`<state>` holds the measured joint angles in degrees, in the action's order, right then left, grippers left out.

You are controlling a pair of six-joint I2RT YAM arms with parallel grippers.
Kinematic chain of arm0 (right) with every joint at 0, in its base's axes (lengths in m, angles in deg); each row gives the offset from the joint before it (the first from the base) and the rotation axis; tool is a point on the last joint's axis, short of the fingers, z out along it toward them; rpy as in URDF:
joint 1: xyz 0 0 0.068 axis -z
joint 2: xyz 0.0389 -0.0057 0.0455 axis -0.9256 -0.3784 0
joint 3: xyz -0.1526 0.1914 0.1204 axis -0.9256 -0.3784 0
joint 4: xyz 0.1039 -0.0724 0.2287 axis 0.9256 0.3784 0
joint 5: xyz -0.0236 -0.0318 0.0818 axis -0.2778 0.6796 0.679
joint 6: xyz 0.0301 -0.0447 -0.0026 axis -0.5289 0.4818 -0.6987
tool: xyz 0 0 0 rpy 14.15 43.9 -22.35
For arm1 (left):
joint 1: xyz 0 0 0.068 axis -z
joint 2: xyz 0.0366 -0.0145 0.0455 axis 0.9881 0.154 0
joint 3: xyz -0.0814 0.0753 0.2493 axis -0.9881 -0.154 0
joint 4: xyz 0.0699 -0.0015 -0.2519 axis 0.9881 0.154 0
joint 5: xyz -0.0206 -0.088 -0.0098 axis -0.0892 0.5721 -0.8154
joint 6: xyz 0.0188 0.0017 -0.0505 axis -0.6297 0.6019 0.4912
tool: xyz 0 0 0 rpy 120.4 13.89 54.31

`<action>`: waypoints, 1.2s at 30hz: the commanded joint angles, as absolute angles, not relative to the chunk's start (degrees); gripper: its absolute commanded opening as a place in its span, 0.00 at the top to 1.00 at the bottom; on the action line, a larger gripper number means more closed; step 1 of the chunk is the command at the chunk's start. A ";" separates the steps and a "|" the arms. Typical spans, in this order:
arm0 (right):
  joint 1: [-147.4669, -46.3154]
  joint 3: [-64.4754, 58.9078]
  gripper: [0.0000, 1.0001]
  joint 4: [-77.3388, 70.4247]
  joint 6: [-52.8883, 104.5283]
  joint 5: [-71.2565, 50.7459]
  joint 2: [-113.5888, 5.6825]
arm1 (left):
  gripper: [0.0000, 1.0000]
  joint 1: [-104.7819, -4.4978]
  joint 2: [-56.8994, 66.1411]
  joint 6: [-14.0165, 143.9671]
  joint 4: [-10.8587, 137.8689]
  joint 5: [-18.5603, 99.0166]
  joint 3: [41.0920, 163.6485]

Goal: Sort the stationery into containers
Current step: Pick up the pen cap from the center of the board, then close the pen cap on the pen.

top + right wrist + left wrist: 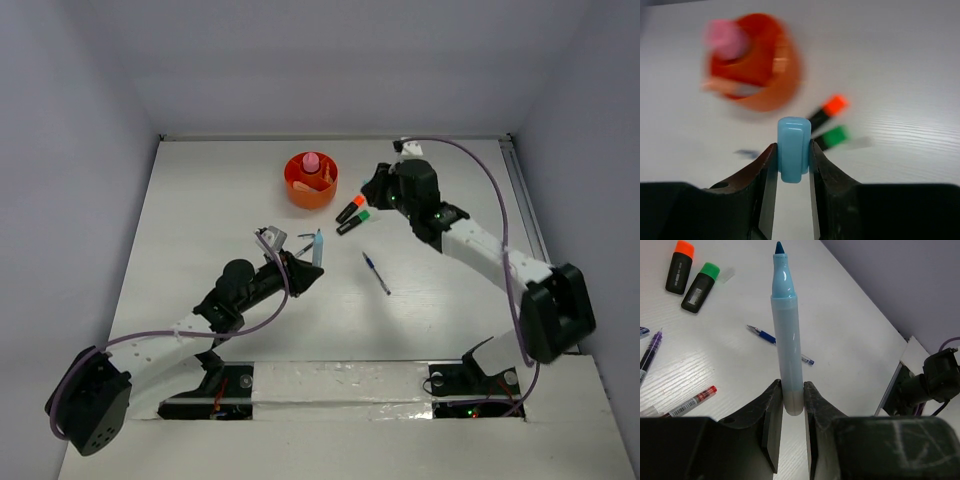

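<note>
My left gripper (792, 401) is shut on the butt end of an uncapped light-blue marker (787, 335), its dark tip pointing away; in the top view the marker (318, 247) is held above the table's middle by this gripper (306, 268). My right gripper (792, 161) is shut on a light-blue cap (793, 147) and sits right of the orange cup (311, 184) in the top view (376, 186). The cup (765, 75) is blurred in the right wrist view and holds a pink bottle-like piece (311, 160). Orange-capped (350, 208) and green-capped (356, 221) markers lie on the table.
A blue pen (376, 272) lies right of centre, also in the left wrist view (774, 341). A purple pen (650, 352) and a red pen (690, 401) lie near my left gripper. The orange-capped (680, 267) and green-capped (701, 286) markers lie side by side.
</note>
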<state>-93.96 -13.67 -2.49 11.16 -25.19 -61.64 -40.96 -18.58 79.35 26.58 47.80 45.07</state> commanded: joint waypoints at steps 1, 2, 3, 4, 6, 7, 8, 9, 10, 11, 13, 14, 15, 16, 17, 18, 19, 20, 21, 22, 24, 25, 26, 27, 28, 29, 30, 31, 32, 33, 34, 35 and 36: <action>-103.06 -20.22 0.91 -18.89 5.76 -18.86 -53.92 | 1.00 -40.71 -18.14 79.41 20.87 47.70 44.79; -104.75 -21.37 0.90 -22.47 5.04 -19.56 -52.78 | 1.00 -40.71 -17.88 79.50 20.87 46.83 44.70; -105.98 -23.12 0.90 -24.08 3.56 -19.57 -51.20 | 1.00 -40.71 -17.79 79.50 20.79 46.65 44.70; -108.26 -23.74 0.90 -25.22 2.59 -19.65 -50.49 | 1.00 -40.71 -17.79 79.59 20.78 46.30 44.62; -110.38 -25.41 0.88 -29.27 0.83 -20.09 -48.82 | 1.00 -40.71 -18.49 79.76 20.78 45.42 44.00; -112.65 -25.59 0.88 -29.89 0.73 -21.31 -48.55 | 1.00 -40.71 -19.01 79.76 20.96 44.89 43.83; -113.63 -25.60 0.88 -30.85 0.90 -22.11 -48.55 | 1.00 -40.71 -20.24 79.33 22.00 43.84 43.82; -114.43 -25.33 0.88 -31.03 1.25 -22.72 -48.81 | 1.00 -40.71 -20.77 78.98 22.45 43.40 43.82; -114.43 -24.72 0.88 -30.95 1.43 -22.99 -49.77 | 1.00 -40.71 -21.30 78.80 22.80 43.04 43.82; -115.13 -24.46 0.88 -31.21 1.43 -22.99 -50.30 | 1.00 -40.71 -22.09 78.45 23.50 42.43 43.82; -115.92 -23.75 0.88 -31.30 1.26 -22.91 -51.53 | 1.00 -40.71 -22.36 78.36 23.68 42.51 43.74; -115.93 -23.49 0.88 -31.82 1.34 -22.91 -52.58 | 1.00 -40.71 -22.44 78.36 24.03 42.43 43.82; -116.62 -23.31 0.88 -31.91 1.43 -23.08 -52.94 | 1.00 -40.71 -22.45 78.27 24.38 42.16 43.82; -117.33 -23.22 0.88 -31.83 1.52 -23.26 -53.38 | 1.00 -40.71 -22.62 78.18 24.48 42.16 44.00; -117.33 -22.96 0.88 -31.83 1.52 -23.43 -53.99 | 1.00 -40.71 -22.80 78.09 24.82 41.81 44.00; -118.38 -22.96 0.88 -31.91 1.61 -23.69 -54.17 | 1.00 -40.71 -22.88 78.09 24.83 41.81 44.00; -118.91 -23.05 0.88 -32.00 2.04 -24.31 -54.26 | 1.00 -40.71 -22.97 78.09 24.91 41.72 44.00; -119.44 -23.13 0.88 -32.09 2.48 -25.70 -54.26 | 1.00 -40.71 -23.15 78.18 25.00 41.81 44.00; -119.97 -23.40 0.88 -32.35 2.84 -26.33 -54.17 | 1.00 -40.71 -23.24 78.18 24.83 41.98 43.91; -119.97 -23.66 0.88 -32.61 3.19 -26.77 -54.17 | 1.00 -40.71 -23.32 78.35 24.74 42.07 43.91; -119.97 -24.19 0.88 -32.88 3.10 -27.12 -54.26 | 1.00 -40.71 -23.50 78.36 24.83 42.07 43.83; -119.97 -24.36 0.88 -33.05 3.10 -27.39 -54.26 | 1.00 -40.71 -23.50 78.36 24.83 42.07 43.91; -119.97 -24.45 0.88 -33.49 3.19 -27.65 -54.26 | 1.00 -40.71 -23.24 78.36 24.74 42.34 43.91; -119.97 -24.37 0.88 -33.58 3.10 -27.74 -54.35 | 1.00 -40.71 -23.06 78.44 24.65 42.42 43.91; -119.97 -24.19 0.88 -33.67 3.28 -27.83 -54.35 | 1.00 -40.71 -22.89 78.53 24.56 42.51 44.00; -119.97 -24.02 0.88 -33.67 3.37 -27.83 -54.43 | 1.00 -40.71 -22.62 78.62 24.65 42.51 44.00; -119.97 -23.75 0.88 -33.50 3.45 -27.83 -54.61 | 1.00 -40.71 -22.71 78.62 24.65 42.17 44.09; -119.97 -23.58 0.88 -33.41 3.54 -27.83 -54.78 | 1.00 -40.71 -23.06 78.62 24.65 41.99 43.91; -119.97 -23.75 0.88 -33.41 3.46 -27.83 -54.79 | 1.00 -40.71 -23.84 78.62 24.74 41.90 43.83; -119.97 -24.10 0.88 -33.67 3.37 -27.74 -54.79 | 1.00 -40.71 -24.20 78.79 24.74 41.46 43.65; -119.97 -24.45 0.88 -33.85 3.19 -27.83 -54.79 | 1.00 -40.71 -24.64 78.80 24.74 41.29 43.47; -119.97 -25.24 0.88 -34.20 3.10 -28.00 -54.79 | 1.00 -40.71 -25.16 78.88 24.91 41.02 43.39; -119.97 -25.51 0.88 -34.37 3.02 -27.92 -54.79 | 1.00 -40.71 -25.34 78.88 24.83 40.93 43.30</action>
